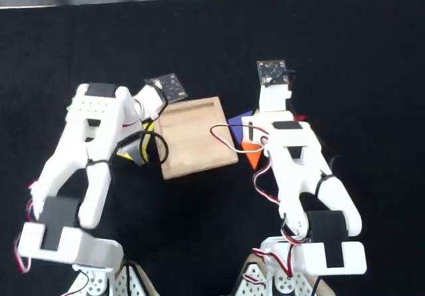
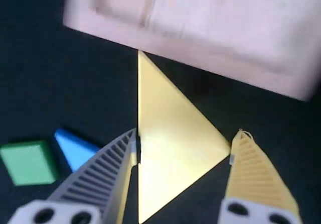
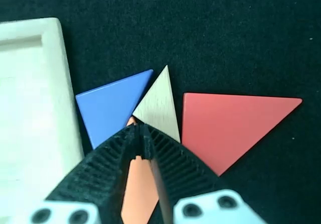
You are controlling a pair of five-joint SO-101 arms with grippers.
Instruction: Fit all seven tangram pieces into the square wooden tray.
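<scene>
Black bench (image 1: 358,50) carries everything. Two white arms stand at the near edge, the left arm (image 1: 86,150) reaching to the tray's left side and the right arm (image 1: 299,170) to its right side.

Square wooden tray (image 1: 196,140) sits mid-bench between the arms, turned slightly, bare wood inside. All visible pieces are outside it.

Yellow triangle (image 2: 170,143) is just left of the tray, one tip at the tray's rim. Left pincer (image 2: 186,133) is spread wide across it, one finger against its straight edge and the other at its opposite corner, gripping it.

Red triangle (image 3: 225,128) lies flat right of the tray and farthest from it. Blue triangle (image 3: 110,108) is just beside the tray's right rim. A pale triangle (image 3: 159,108) lies between the blue and red ones, touching blue at one corner.

Orange piece (image 3: 138,189) lies under the right pincer (image 3: 142,128); its shape is mostly hidden. That pincer is closed, tips together over the orange piece.

A green piece (image 2: 27,161) and a small blue triangle (image 2: 75,148) lie side by side, near the yellow triangle but apart from it.
</scene>
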